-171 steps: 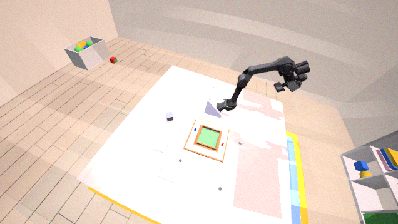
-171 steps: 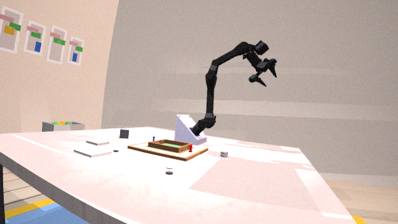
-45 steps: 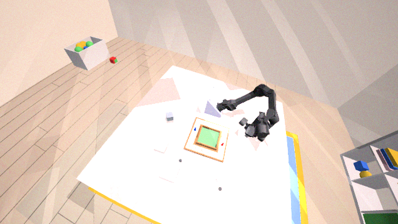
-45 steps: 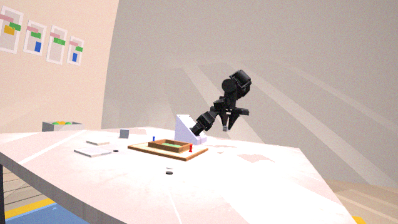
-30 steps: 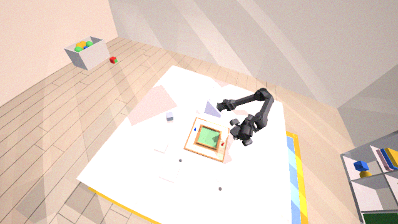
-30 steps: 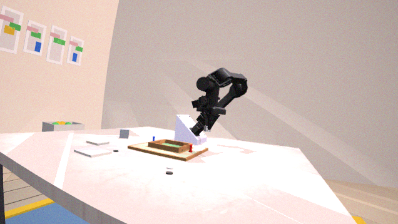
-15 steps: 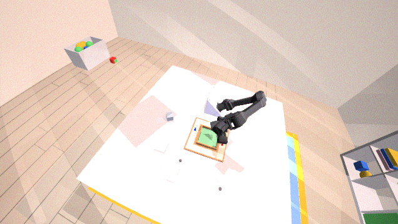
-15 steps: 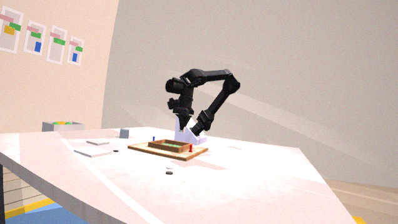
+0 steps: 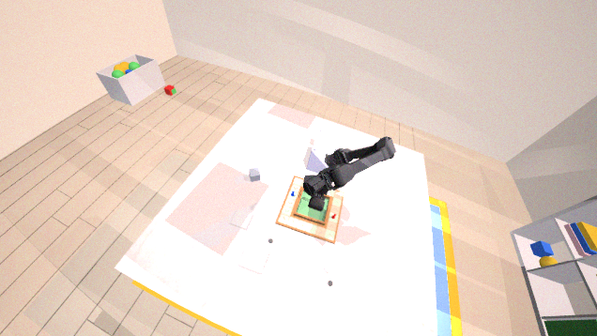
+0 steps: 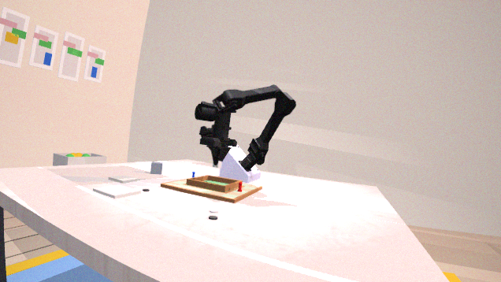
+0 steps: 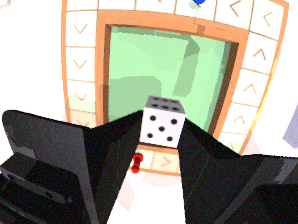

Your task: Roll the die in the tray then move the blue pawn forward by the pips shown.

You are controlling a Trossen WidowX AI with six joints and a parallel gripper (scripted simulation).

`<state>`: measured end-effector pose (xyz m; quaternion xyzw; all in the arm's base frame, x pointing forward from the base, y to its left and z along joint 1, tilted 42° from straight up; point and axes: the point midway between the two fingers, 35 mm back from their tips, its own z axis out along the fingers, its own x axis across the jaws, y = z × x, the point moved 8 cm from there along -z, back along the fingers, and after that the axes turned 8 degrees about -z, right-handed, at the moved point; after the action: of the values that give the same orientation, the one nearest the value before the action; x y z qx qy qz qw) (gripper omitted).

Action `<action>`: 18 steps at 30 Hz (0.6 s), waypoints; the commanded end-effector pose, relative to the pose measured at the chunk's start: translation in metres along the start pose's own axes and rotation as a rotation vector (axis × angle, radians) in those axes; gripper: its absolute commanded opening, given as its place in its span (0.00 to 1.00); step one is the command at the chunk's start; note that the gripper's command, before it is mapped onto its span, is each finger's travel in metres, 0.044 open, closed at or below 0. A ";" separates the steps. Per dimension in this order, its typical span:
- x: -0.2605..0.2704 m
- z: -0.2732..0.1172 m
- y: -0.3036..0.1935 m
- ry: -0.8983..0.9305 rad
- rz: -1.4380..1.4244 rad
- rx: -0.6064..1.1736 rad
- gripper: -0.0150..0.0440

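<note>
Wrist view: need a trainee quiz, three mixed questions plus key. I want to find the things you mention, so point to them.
1. True or false: the die (image 11: 161, 127) is lying loose on the tray's green floor (image 11: 150, 60) (image 9: 307, 212).
2. Multiple choice: how many pips are on the die's face turned most squarely to the wrist camera? A) two B) three C) five
3. Fill in: the pawn nearest the gripper's fingers in the wrist picture is ____.

Key: 1. false; 2. C; 3. red (image 11: 136, 163) (image 9: 333, 216) (image 10: 239, 187)
</note>
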<state>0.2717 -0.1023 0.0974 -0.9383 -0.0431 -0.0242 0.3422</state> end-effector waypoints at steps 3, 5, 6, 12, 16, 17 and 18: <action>0.001 0.009 -0.010 -0.086 0.010 -0.137 0.25; 0.002 0.012 -0.015 -0.112 0.010 -0.198 0.25; 0.002 0.013 -0.017 -0.123 0.010 -0.229 0.25; 0.002 0.023 -0.030 -0.168 0.011 -0.430 0.25; 0.003 0.028 -0.040 -0.170 0.011 -0.567 0.25; 0.002 0.030 -0.042 -0.168 0.011 -0.601 0.25; 0.002 0.032 -0.044 -0.164 0.011 -0.635 0.25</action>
<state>0.2723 -0.0579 0.0985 -0.9923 -0.0610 0.0493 0.0954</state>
